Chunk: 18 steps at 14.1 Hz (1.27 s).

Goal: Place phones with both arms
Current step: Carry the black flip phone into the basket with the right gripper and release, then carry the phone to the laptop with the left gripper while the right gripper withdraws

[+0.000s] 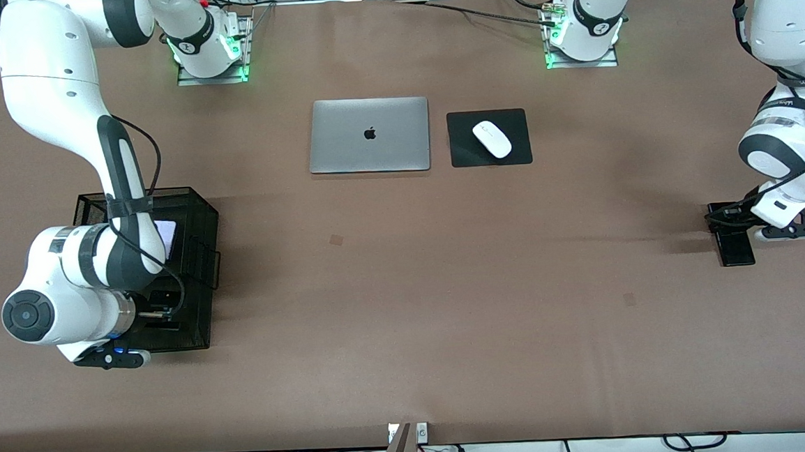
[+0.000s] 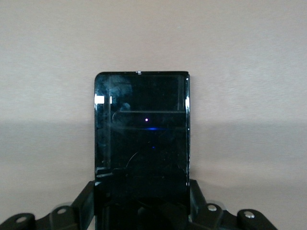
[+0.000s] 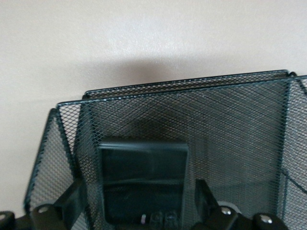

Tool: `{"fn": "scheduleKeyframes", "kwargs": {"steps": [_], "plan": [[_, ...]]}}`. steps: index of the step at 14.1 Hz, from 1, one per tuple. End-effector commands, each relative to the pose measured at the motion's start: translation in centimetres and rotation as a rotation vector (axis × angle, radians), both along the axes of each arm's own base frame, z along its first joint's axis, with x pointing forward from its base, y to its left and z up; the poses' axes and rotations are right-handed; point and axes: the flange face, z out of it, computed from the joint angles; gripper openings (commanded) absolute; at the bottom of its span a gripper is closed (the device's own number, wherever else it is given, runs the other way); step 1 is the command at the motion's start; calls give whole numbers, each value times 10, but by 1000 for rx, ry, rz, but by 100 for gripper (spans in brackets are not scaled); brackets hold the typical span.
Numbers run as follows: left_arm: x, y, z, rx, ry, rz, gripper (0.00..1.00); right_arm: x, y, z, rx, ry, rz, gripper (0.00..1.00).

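A long black slab phone (image 1: 736, 249) lies on the table at the left arm's end. My left gripper (image 1: 731, 223) is down over the end of it that is farther from the front camera. In the left wrist view the fingers (image 2: 86, 201) press against both long sides of the slab phone (image 2: 141, 129). My right gripper (image 1: 158, 305) is inside a black mesh basket (image 1: 191, 194) at the right arm's end. Its fingers (image 3: 205, 191) straddle a small black flip phone (image 3: 143, 177) with a gap on each side. A pale-lilac flip phone (image 1: 168, 236) lies in the same basket, partly hidden by the arm.
A closed silver laptop (image 1: 369, 135) and a white mouse (image 1: 492, 139) on a black pad (image 1: 464, 154) sit mid-table near the bases. The basket's mesh walls (image 3: 230, 120) rise close around my right gripper.
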Motion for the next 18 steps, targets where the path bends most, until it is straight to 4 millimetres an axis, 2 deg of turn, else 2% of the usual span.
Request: {"fn": "scheduleKeyframes", "kwargs": {"steps": [1, 3, 4, 6, 7, 8, 9, 10, 13, 16, 17, 18], "plan": [[12, -39, 14, -89, 43, -30, 50, -6, -1, 57, 41, -38, 8, 100], [19, -72, 29, -147, 83, -78, 51, -9, -4, 93, 43, -63, 19, 100], [23, -83, 43, -167, 107, -61, 51, -11, -5, 115, 45, -83, 17, 100], [34, -124, 72, -155, 194, 10, 51, -17, -9, 147, 47, -107, 15, 100], [42, -151, 85, -151, 220, 46, 51, -21, -10, 166, 54, -116, 3, 100], [49, -185, 94, -166, 250, 83, 51, -24, -9, 179, 58, -130, 0, 100], [52, -212, 96, -181, 279, 132, 52, -25, -10, 186, 57, -139, -2, 100], [55, -244, 97, -182, 297, 182, 53, -26, -12, 187, 54, -138, -3, 100], [66, -333, 122, -171, 296, 286, 53, -27, -14, 182, 53, -123, 5, 100], [70, -444, 151, -162, 293, 400, 51, -27, -11, 181, 54, -119, 15, 100], [77, -466, 158, -166, 285, 442, 50, -27, -6, 179, 55, -116, 20, 100], [80, -497, 163, -197, 296, 495, 49, -27, 1, 178, 59, -114, 24, 100]]}}
